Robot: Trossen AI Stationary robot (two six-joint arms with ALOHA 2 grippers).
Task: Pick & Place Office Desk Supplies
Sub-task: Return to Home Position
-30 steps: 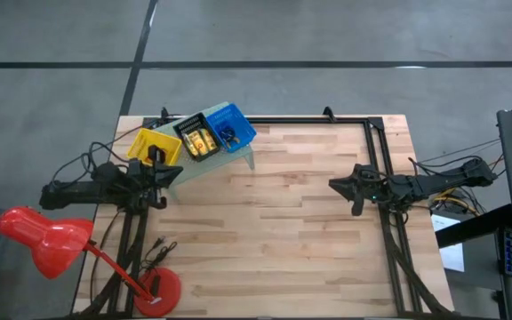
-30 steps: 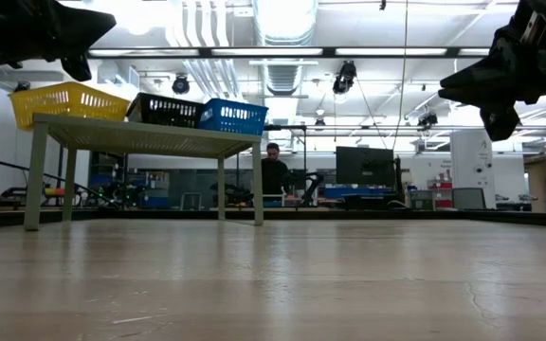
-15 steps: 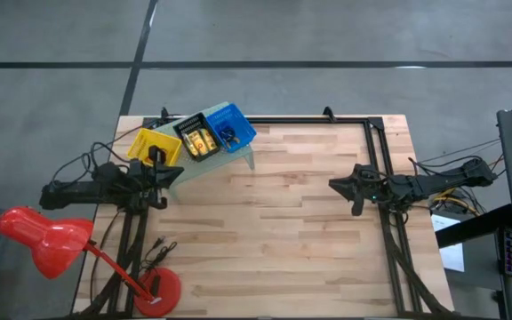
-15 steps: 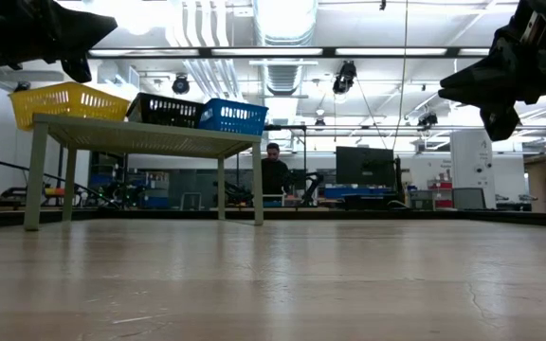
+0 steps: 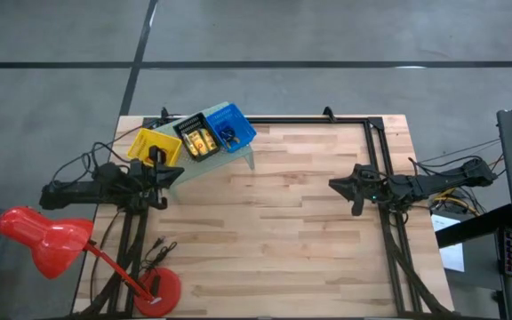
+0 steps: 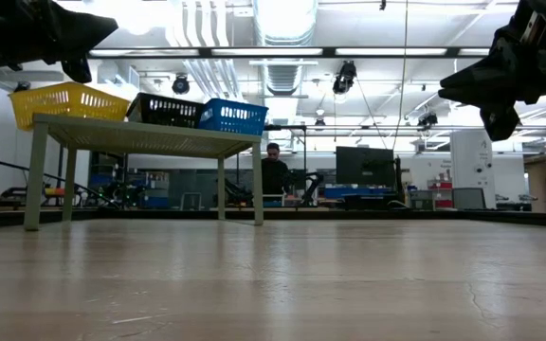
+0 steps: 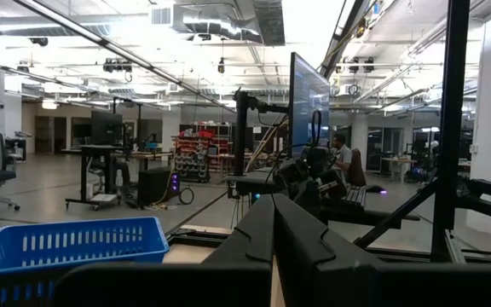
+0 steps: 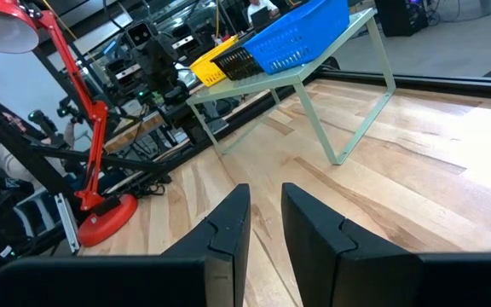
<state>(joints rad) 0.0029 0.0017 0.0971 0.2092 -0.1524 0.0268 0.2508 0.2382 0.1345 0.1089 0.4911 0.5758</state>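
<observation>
Where the high view looks down on the plank-wood table (image 5: 283,231), three mesh containers, a yellow bin (image 5: 154,145), a black bin (image 5: 196,138) and a blue bin (image 5: 229,126), stand in a row on the pale green perforated riser (image 5: 220,160). The yellow-gold pieces (image 5: 201,140) lie in the black bin, too small to count.

From the low view, the bin walls hide all contents.

By its wrist view, the left gripper (image 7: 271,203), beside the riser, is closed on nothing.

By its own, the right gripper (image 8: 265,194) stands slightly parted and empty.

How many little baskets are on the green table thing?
3, side by side on the green riser: in the low view, the yellow basket at the left end, the black basket in the middle, the blue basket at the right end. None looks hidden.
</observation>
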